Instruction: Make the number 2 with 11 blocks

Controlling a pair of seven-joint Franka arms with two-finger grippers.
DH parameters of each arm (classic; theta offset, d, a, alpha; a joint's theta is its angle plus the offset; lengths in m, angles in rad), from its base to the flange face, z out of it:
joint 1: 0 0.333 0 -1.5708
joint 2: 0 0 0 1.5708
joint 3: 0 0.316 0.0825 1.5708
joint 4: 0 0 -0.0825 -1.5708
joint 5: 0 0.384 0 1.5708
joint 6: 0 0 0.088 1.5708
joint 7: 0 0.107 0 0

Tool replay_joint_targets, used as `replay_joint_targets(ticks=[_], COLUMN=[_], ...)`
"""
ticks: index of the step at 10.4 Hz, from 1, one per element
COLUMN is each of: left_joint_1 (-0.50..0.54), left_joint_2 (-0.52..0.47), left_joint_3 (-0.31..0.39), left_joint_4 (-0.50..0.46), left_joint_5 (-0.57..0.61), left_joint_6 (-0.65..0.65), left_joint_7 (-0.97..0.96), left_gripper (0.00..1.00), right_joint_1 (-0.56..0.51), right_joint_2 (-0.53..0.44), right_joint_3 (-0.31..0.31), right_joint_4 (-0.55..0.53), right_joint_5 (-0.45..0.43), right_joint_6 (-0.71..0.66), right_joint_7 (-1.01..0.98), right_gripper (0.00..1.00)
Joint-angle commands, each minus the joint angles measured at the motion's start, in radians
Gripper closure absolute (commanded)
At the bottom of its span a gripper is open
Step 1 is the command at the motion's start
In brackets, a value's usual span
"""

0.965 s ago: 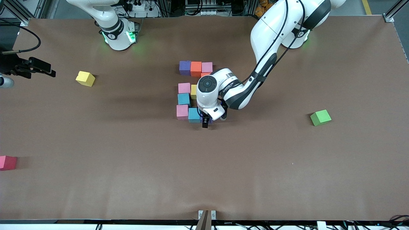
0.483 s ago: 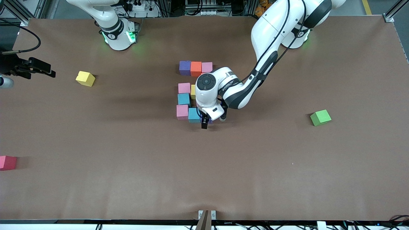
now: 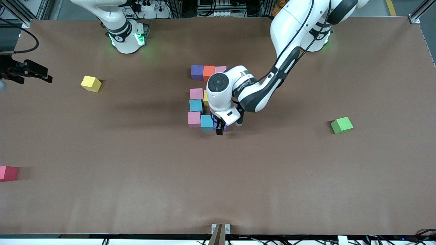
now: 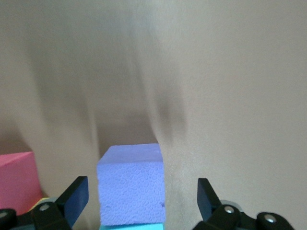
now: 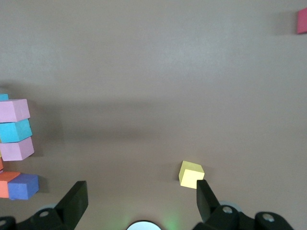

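Note:
Several blocks form a figure mid-table: purple (image 3: pixel 197 72), orange (image 3: pixel 208 72) and pink (image 3: pixel 220 69) in the row nearest the bases, then pink (image 3: pixel 196 93), a yellow sliver (image 3: pixel 205 97), light blue (image 3: pixel 196 105), pink (image 3: pixel 194 119) and light blue (image 3: pixel 206 123). My left gripper (image 3: pixel 220 131) (image 4: pixel 141 199) is open and above a purple block (image 4: pixel 130 184) that sits on the table against that last light blue one. The left arm hides part of the figure. My right gripper (image 3: pixel 44 75) (image 5: pixel 141 201) hangs open and empty, high over the right arm's end of the table.
A loose yellow block (image 3: pixel 91 83) (image 5: pixel 191 174) lies toward the right arm's end. A red block (image 3: pixel 8 173) (image 5: pixel 302 21) sits at that end's edge, nearer the front camera. A green cube (image 3: pixel 341 125) lies toward the left arm's end.
The left arm's wrist has shifted slightly toward the bases while its open gripper has risen off the purple block. The right gripper has drifted a little outward toward the table's end.

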Motion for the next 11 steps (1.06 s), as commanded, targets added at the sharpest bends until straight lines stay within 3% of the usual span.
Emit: replay_joint_targets(ticks=[1,6,11], left_joint_1=[0.035,0.251,0.503], left_joint_2=[-0.090,-0.217,-0.312], left_joint_3=[-0.005,-0.005,-0.008], left_joint_4=[-0.017,-0.007,-0.005], left_joint_5=[-0.013,-0.021,-0.053], left_joint_6=[-0.076,-0.189,-0.199], left_joint_7=[0.060,0.283,0.590], left_gripper=[0.00,0.00,0.00], right_joint_1=[-0.008,-0.008,-0.006], right_joint_2=[-0.032,-0.027,-0.021], right_joint_3=[0.038,0.038,0.038], right_joint_4=[0.000,0.006,0.007], right_joint_5=[-0.028,-0.055,-0.056], right_joint_6=[0.004,0.007,0.007], right_joint_7=[0.005,-0.001,-0.002], right_gripper=[0.00,0.00,0.00])
